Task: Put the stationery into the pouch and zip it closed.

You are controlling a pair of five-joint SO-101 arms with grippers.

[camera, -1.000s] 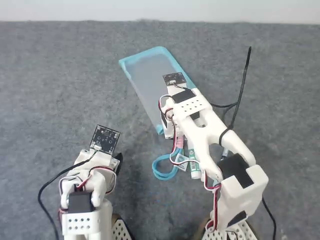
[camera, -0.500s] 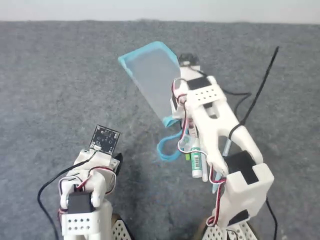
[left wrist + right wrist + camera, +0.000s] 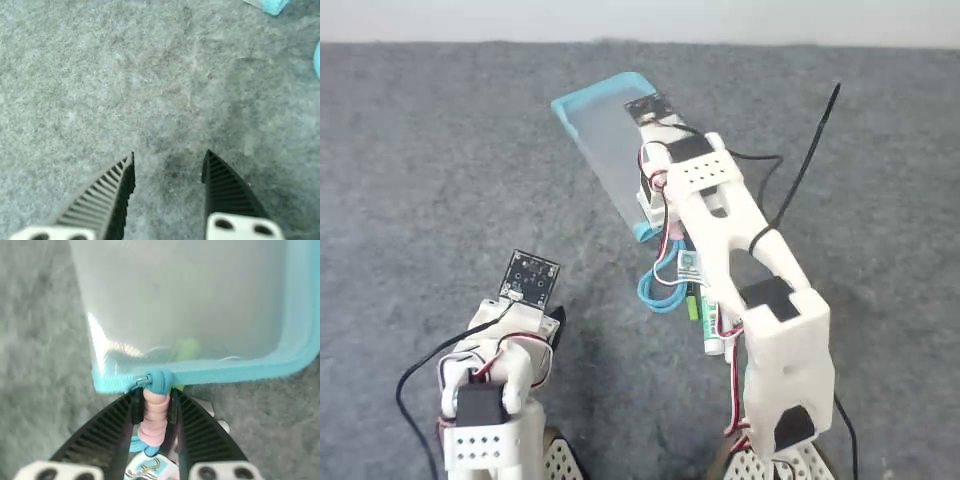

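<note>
The translucent pouch (image 3: 600, 130) with a light-blue zip edge lies slanted on the grey carpet in the high view. My right gripper (image 3: 154, 391) is at its near corner, shut on the pink zip pull (image 3: 153, 416) by the blue slider. A green item (image 3: 187, 347) shows dimly through the pouch wall (image 3: 185, 300). Under the right arm lie a green marker (image 3: 693, 303) and a white stick with a barcode (image 3: 712, 326), beside a blue cord loop (image 3: 658, 291). My left gripper (image 3: 169, 159) hangs open over bare carpet, holding nothing.
Grey carpet covers the whole table. A black cable (image 3: 810, 150) arcs up to the right of the right arm. The pouch's blue corner (image 3: 272, 5) peeks in at the edge of the left wrist view. Open carpet lies to the left and far right.
The right arm swung right, then back left, dragging the pouch by its pull; the pouch ended slightly farther away and left. The pens are more exposed. The left arm stayed still.
</note>
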